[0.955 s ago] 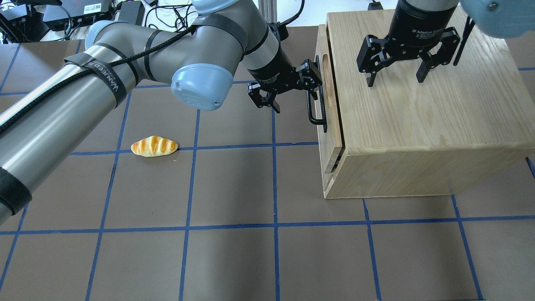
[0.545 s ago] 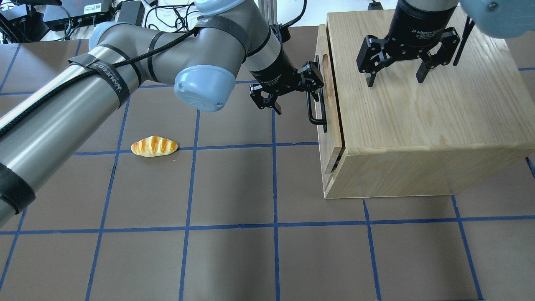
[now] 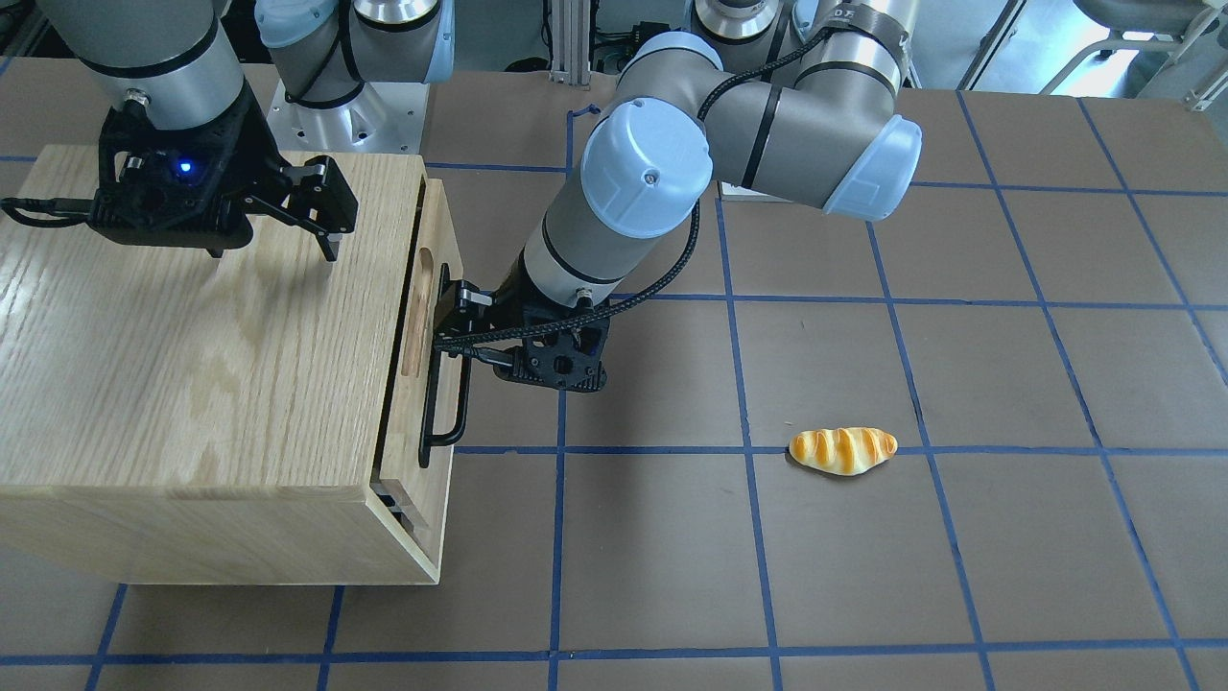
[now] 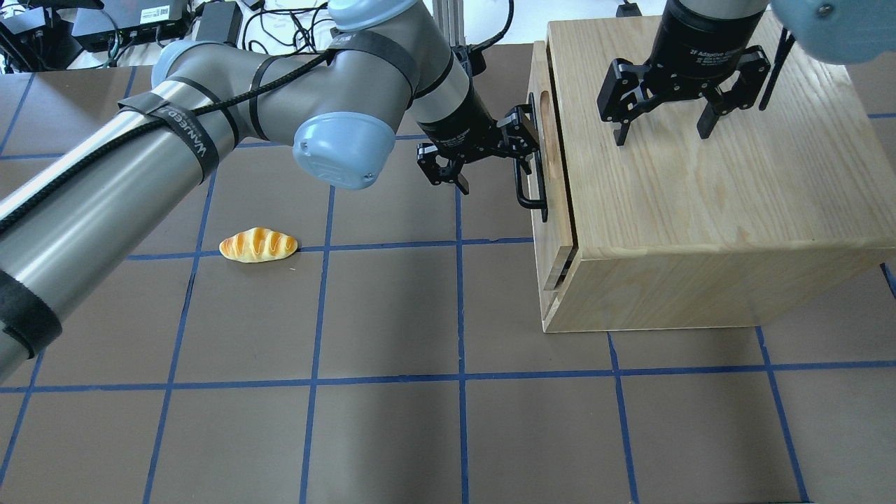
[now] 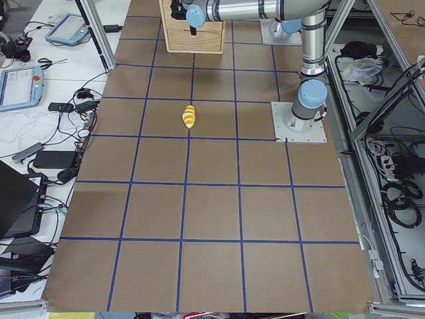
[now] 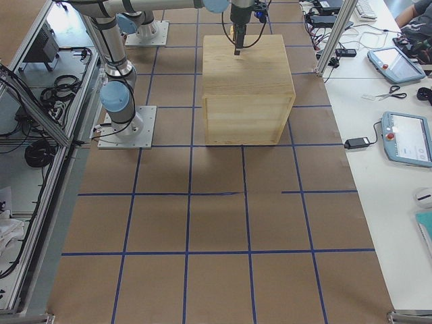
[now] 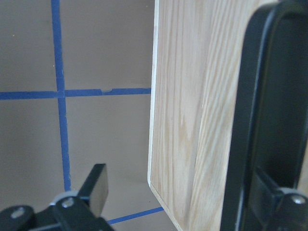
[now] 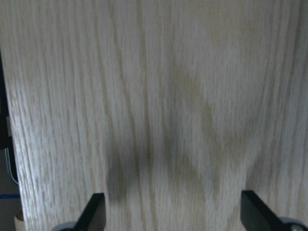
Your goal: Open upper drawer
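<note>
From my console, the table [image 4: 392, 434] is a brown mat ruled into squares by blue tape. It fills the floor between aluminium frame rails. The oak cabinet [image 4: 700, 196] stands on the robot's right half of it.

The upper drawer [image 4: 553, 224] is at the top of the cabinet's face, which looks toward the robot's left. Its front panel stands slightly proud of the body, with a dark gap behind it. The black bar handle [image 4: 521, 189] runs along that panel, beside the oblong finger slot [image 4: 549, 133].

The left pincer [image 4: 493, 164] reaches down at a slant at the far end of the handle, and I read it as released. Through its wrist camera one finger [image 7: 96, 185] hangs free over the mat and the other sits at the bar. I cannot tell whether that one touches.

The right pincer [image 4: 661, 133] is also released, pointing down over the cabinet top with its fingers spread. I cannot tell whether the tips touch the wood.

A bread roll [image 4: 257, 245] lies alone on a tape line, well apart from the cabinet on the left half.

Each arm rises from a grey mounting plate [image 5: 299, 123] at the table's edge. Beyond the table ends are white desks with a teach pendant [image 6: 405, 138] and loose cables. A clutter of black electronics [image 4: 140, 17] sits past the far edge.
</note>
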